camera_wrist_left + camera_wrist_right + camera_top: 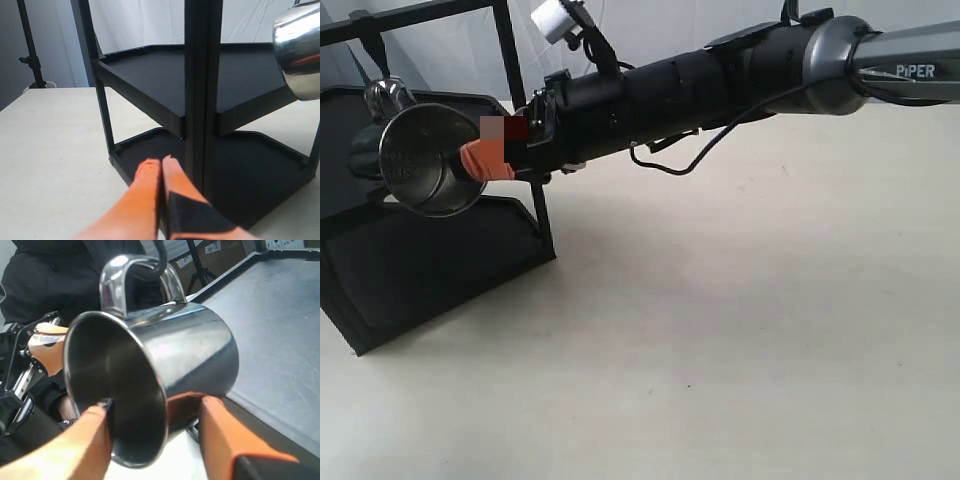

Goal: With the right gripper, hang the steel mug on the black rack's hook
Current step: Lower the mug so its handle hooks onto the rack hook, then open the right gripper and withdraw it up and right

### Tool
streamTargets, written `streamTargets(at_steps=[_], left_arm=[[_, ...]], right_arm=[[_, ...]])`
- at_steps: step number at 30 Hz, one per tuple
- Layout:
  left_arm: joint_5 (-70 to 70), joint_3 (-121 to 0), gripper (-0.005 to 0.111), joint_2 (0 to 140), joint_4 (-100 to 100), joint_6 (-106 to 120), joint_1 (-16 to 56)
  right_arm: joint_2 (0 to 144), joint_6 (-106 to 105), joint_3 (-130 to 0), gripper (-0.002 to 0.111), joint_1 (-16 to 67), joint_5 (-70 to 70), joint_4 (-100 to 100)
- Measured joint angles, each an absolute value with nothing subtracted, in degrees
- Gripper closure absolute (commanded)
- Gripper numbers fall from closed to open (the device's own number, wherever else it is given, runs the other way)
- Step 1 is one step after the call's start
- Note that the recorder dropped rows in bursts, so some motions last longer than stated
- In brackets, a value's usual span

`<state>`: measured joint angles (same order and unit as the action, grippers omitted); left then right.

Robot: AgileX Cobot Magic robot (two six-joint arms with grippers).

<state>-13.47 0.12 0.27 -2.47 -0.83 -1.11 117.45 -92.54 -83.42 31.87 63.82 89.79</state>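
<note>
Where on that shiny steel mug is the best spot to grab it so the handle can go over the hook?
By the rim, opposite the handle. The steel mug lies sideways with its loop handle uppermost, so the right gripper comes at the open mouth from the side, one finger inside, the other outside the wall. That leaves the handle free for the black rack.

One mug (428, 158) is seen at the left of the exterior frame, and one rack (415, 260) with two shelves behind it. One arm (720, 85) is counted across the upper part of that frame. Two orange fingers (142, 200) are shown in the left wrist view, and two more (225, 440) in the right wrist view. One tabletop (740, 330) is seen.
</note>
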Motion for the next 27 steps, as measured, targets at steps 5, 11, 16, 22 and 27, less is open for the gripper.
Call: streamTargets(at_steps=[5,11,16,22,27], left_arm=[[-13.5,0.1,0.105,0.3,-2.5,-0.8,-1.1],[-13.5,0.1,0.105,0.3,-2.5,-0.8,-1.1],[-13.5,0.1,0.105,0.3,-2.5,-0.8,-1.1],[-13.5,0.1,0.105,0.3,-2.5,-0.8,-1.1],[-13.5,0.1,0.105,0.3,-2.5,-0.8,-1.1]], right_arm=[[117.4,-91.5,-83.4,0.059,31.9,63.4,89.1],[117.4,-91.4,-83.4,0.059,31.6,64.3,88.0],[117.4,-91.4,-83.4,0.059,31.6,64.6,88.0],[117.4,-91.4,-83.4,0.059,31.6,64.6,88.0],[117.4,-91.5,-83.4,0.059,31.6,64.5,88.0]])
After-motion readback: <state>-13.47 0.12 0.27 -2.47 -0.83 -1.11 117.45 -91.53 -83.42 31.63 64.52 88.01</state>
